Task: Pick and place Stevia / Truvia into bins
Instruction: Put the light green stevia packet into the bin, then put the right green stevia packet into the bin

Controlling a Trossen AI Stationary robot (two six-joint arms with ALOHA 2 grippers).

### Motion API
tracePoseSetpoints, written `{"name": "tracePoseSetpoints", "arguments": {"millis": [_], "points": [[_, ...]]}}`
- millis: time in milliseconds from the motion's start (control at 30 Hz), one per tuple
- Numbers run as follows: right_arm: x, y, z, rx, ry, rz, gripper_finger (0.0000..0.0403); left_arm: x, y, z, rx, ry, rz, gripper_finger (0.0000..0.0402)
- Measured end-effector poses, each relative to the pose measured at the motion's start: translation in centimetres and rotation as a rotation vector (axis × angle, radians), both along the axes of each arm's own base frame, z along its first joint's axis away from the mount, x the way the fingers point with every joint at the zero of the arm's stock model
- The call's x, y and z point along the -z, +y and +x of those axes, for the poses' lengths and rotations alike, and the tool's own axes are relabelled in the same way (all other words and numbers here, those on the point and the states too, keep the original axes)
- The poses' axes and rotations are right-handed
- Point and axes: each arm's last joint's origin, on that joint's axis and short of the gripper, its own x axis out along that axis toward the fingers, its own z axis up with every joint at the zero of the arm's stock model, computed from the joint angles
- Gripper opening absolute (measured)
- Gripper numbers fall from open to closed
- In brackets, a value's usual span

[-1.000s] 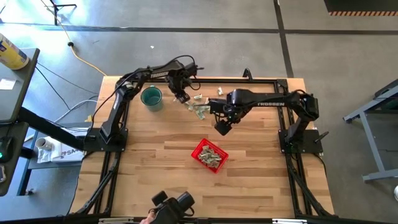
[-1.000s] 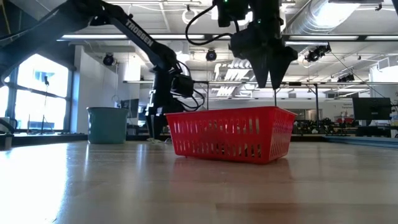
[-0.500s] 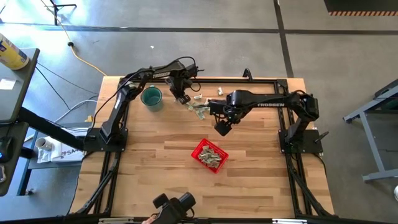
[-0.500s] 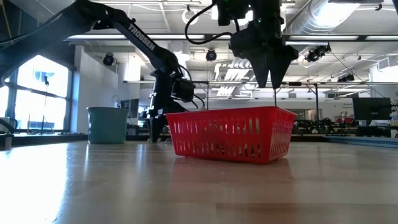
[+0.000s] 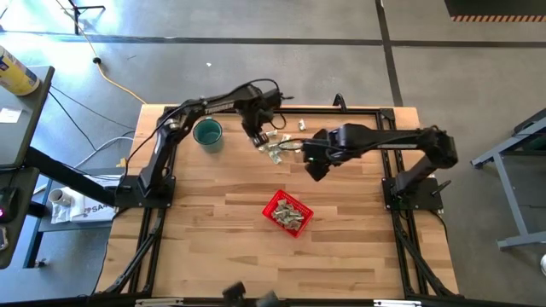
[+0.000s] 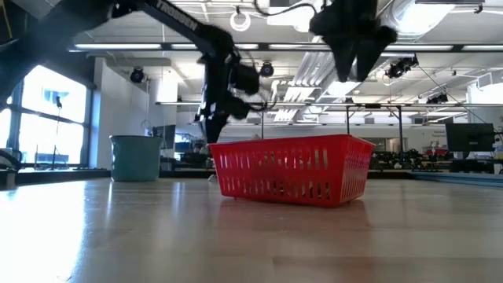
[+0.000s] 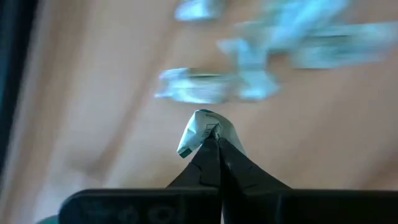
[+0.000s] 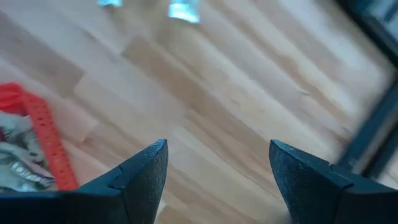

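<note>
Loose pale green and white sachets [image 5: 275, 150] lie flat in a small pile on the far part of the table, blurred in the left wrist view [image 7: 273, 43]. My left gripper [image 5: 256, 136] is above the pile's left side, lifted off the table [image 6: 214, 118], shut on one sachet [image 7: 202, 127]. My right gripper [image 5: 316, 169] is open, high in the air [image 6: 357, 55] right of the pile, touching nothing. The red basket [image 5: 287, 213] stands nearer, several sachets in it [image 8: 15, 149]. My left gripper pinches one sachet between its two shut fingertips [image 7: 214, 152]. The paper's free part [image 7: 198, 124] bulges folded past the tips. The sachet is lifted clear of the table. Which edge the fingers have is hidden by the fingers themselves.
A round teal cup [image 5: 207, 134] stands left of the pile, near the left arm. A few stray sachets [image 5: 300, 125] lie by the far edge. The black frame rail [image 5: 341, 109] runs along the table's far side. Bare wood lies around the basket [image 6: 291, 169].
My left gripper has risen from the table beside the pile, carrying a sachet up with it, and has shifted slightly toward the table's right. My right gripper has risen too and drawn back toward the far right, away from the basket.
</note>
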Motion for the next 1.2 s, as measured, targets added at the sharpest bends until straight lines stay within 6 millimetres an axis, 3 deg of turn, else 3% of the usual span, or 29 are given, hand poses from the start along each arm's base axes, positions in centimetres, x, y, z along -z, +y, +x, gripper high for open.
{"name": "tracePoseSetpoints", "arguments": {"millis": [133, 233, 433, 600, 767, 933, 1067, 1200], "points": [[-1.6, 1.0, -2.2, 0.086, -0.002, -0.034, 0.0271, -3.3, -5.5, 1.7, 0.121, -0.113, 0.008, 0.0022], [-2.3, 1.9, -3.3, 0.125, -0.028, -0.046, 0.0271, -4.5, -10.4, 3.4, 0.204, -0.188, 0.02, 0.0028], [-2.4, 3.7, -4.7, 0.157, -0.067, -0.002, 0.0271, -4.3, -20.6, 5.6, 0.373, -0.245, -0.018, 0.0025], [-1.4, 5.5, -5.2, 0.142, -0.043, 0.015, 0.0271, -2.6, -25.9, 6.8, 0.451, -0.266, 0.075, 0.0039], [0.5, 6.9, -5.7, 0.154, 0.019, 0.043, 0.0271, -1.0, -27.9, 7.3, 0.492, -0.242, 0.102, 0.0116], [1.6, 8.0, -6.3, 0.146, 0.069, 0.074, 0.0271, -1.1, -28.5, 6.8, 0.494, -0.211, 0.1, 0.02], [1.8, 8.1, -6.4, 0.146, 0.079, 0.083, 0.0271, -2.8, -27.1, 5.3, 0.483, -0.141, 0.142, 0.0245], [1.7, 6.7, -6.0, 0.182, 0.081, 0.092, 0.0271, -5.4, -24.2, 4.1, 0.454, -0.174, 0.113, 0.0256]]}}
